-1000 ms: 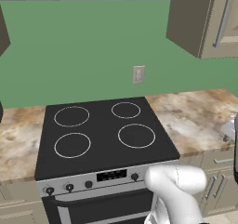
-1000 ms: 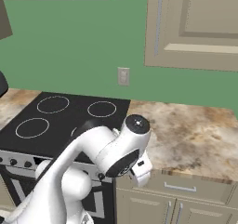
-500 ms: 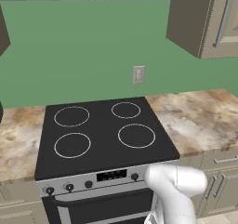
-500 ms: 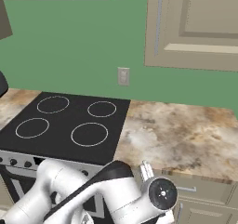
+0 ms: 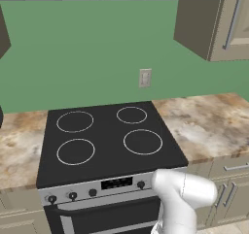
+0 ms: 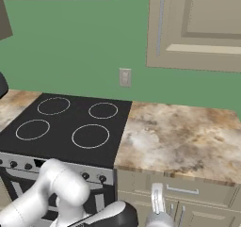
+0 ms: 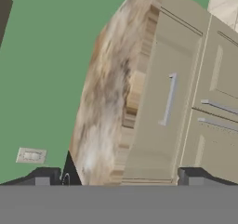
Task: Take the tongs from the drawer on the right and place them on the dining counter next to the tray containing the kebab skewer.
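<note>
Beige drawer (image 7: 162, 102) shut, contents hidden

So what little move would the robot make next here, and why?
Probably ease the open gripper forward onto the drawer handle and close on it. The drawer front sits shut under the marbled worktop, the handle lies straight ahead of the spread fingertips, and nothing is held.

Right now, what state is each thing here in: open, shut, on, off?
Drawer: shut, its handle untouched.
Gripper: open, holding nothing, pointed at the drawer front.
Stove: no burner glowing, nothing standing on it.
Upper cabinet: door shut.
Lower cabinet doors: shut.
</note>
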